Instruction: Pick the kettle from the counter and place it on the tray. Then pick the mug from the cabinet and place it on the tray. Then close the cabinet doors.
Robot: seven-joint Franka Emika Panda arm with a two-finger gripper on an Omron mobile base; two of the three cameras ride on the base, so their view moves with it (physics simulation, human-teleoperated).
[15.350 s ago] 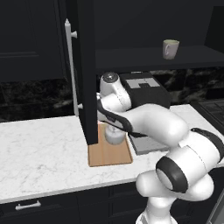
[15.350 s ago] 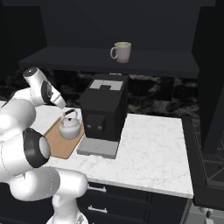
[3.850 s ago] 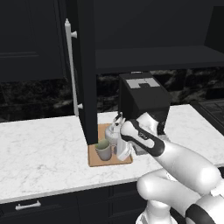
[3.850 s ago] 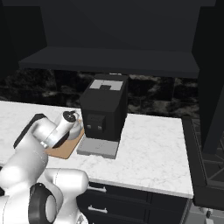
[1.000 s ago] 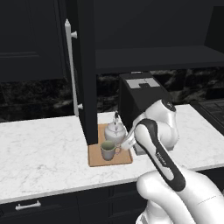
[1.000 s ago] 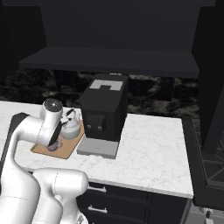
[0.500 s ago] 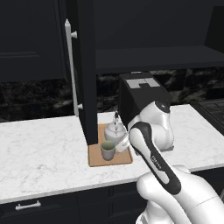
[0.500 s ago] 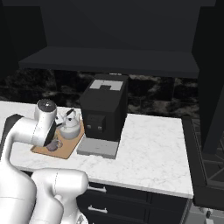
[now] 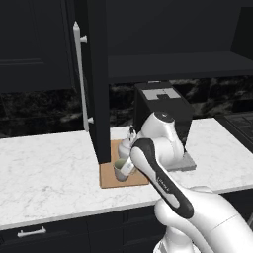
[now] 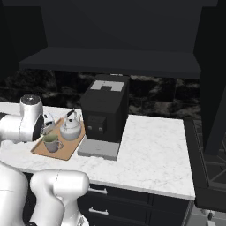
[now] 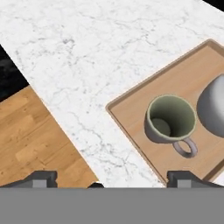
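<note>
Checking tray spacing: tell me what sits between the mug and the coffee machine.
The kettle sits between the mug and the coffee machine, on the tray; the right base view shows it.

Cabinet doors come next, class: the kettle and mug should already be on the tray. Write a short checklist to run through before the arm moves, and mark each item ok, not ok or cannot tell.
1. Kettle stands on the tray: ok.
2. Mug sits upright on the tray beside the kettle: ok.
3. Gripper is open and holds nothing: ok.
4. Mug is clear of the fingertips: ok.
5. Cabinet door is shut: not ok, it stands open, edge toward the camera.
6. Door handle is free to grasp: ok.
</note>
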